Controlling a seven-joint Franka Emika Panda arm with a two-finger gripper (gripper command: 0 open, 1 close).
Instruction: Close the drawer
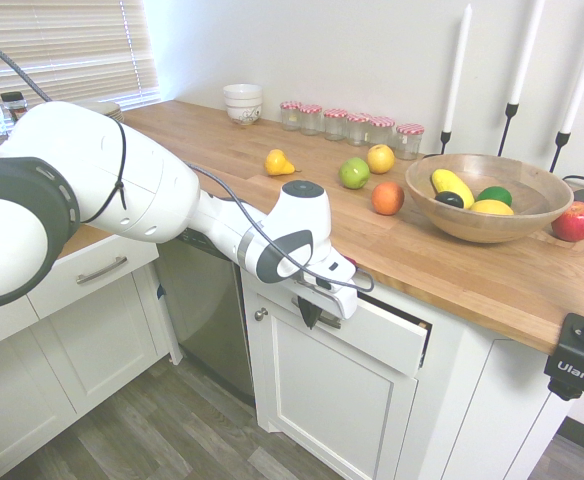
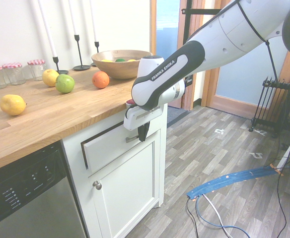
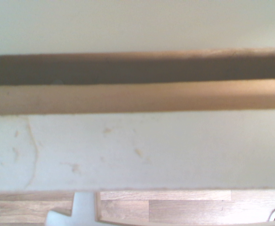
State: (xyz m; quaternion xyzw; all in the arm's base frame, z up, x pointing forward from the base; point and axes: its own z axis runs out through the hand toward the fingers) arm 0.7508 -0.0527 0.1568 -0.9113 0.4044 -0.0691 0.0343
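One drawer (image 1: pixel 387 335): you see it under the wooden counter (image 1: pixel 472 265), pulled out only a little, a dark gap along its top and right edge; its white front sits just above the cabinet door (image 1: pixel 327 390).
Gripper (image 1: pixel 309 317): your tool points straight down in front of the drawer face, its dark fingers pressed together with nothing between them, right by the silver handle (image 2: pixel 131 139); you cannot tell whether it touches.
Wrist view: you get a blurred white front edge, a tan wood strip and a dark gap (image 3: pixel 137 69).
Bowl (image 1: pixel 487 210): at 2 o'clock from the gripper, on the counter, holding fruit.
Loose fruit: an orange (image 1: pixel 387 198) and a green apple (image 1: pixel 354 173) lie at 12 to 1 o'clock.
Jars (image 1: pixel 352 125): a row against the wall at 12 o'clock.
Dishwasher (image 2: pixel 26 198): at 9 o'clock from the drawer in the second exterior view.
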